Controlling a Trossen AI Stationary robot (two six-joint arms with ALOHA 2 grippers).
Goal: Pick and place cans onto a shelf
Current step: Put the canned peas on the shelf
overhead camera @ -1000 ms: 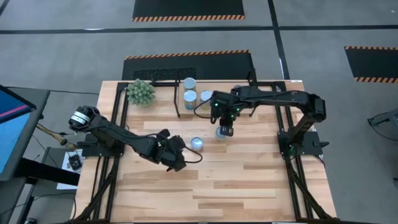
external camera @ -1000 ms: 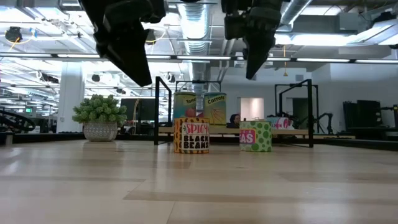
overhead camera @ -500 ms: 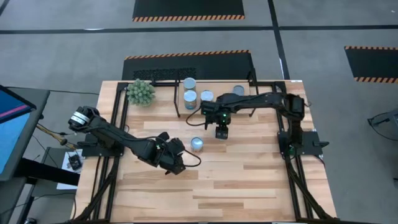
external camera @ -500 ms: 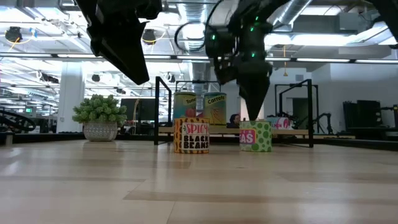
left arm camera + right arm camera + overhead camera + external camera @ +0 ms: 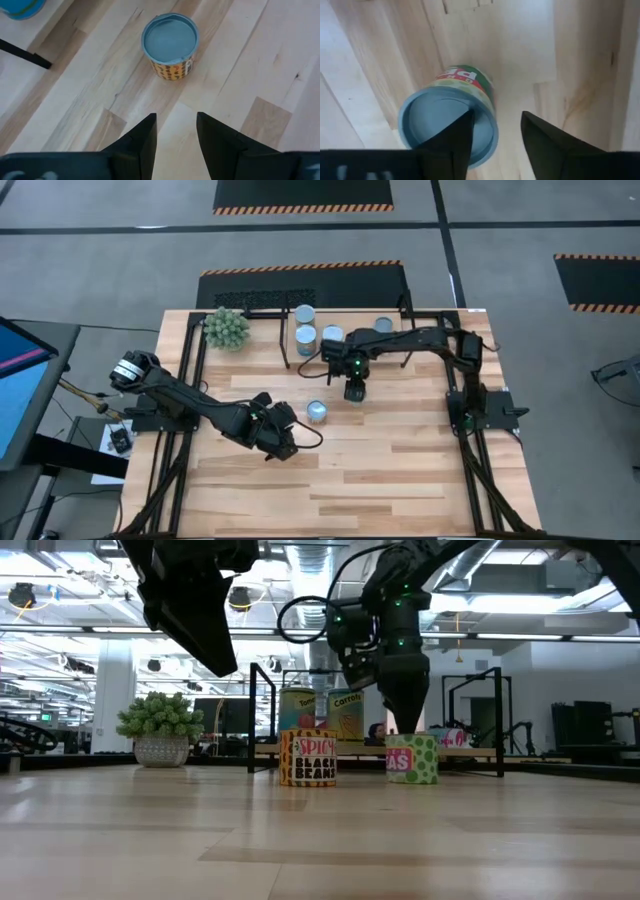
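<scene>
A green-labelled can (image 5: pixel 411 758) stands upright on the table; it also shows in the right wrist view (image 5: pixel 451 119). My right gripper (image 5: pixel 405 722) (image 5: pixel 497 145) is open right above it, one finger over its round top. Whether it touches, I cannot tell. An orange "black beans" can (image 5: pixel 317 412) (image 5: pixel 170 45) stands on the table. My left gripper (image 5: pixel 280 437) (image 5: pixel 176 145) is open and empty, to the left of and nearer than that can, raised off the table. The shelf (image 5: pixel 470 751) at the far edge carries several cans (image 5: pixel 306 335).
A green spiky plant in a pot (image 5: pixel 226 328) stands at the far left corner. The shelf's black legs (image 5: pixel 251 718) rise behind the two loose cans. The table's black frame (image 5: pixel 470 430) runs along the right side. Bare wood (image 5: pixel 380 480) lies toward the near edge.
My right gripper has come down over the green-labelled can, from well above it to just over its top, while its arm folded in toward the middle of the table. Both loose cans have stayed where they were.
</scene>
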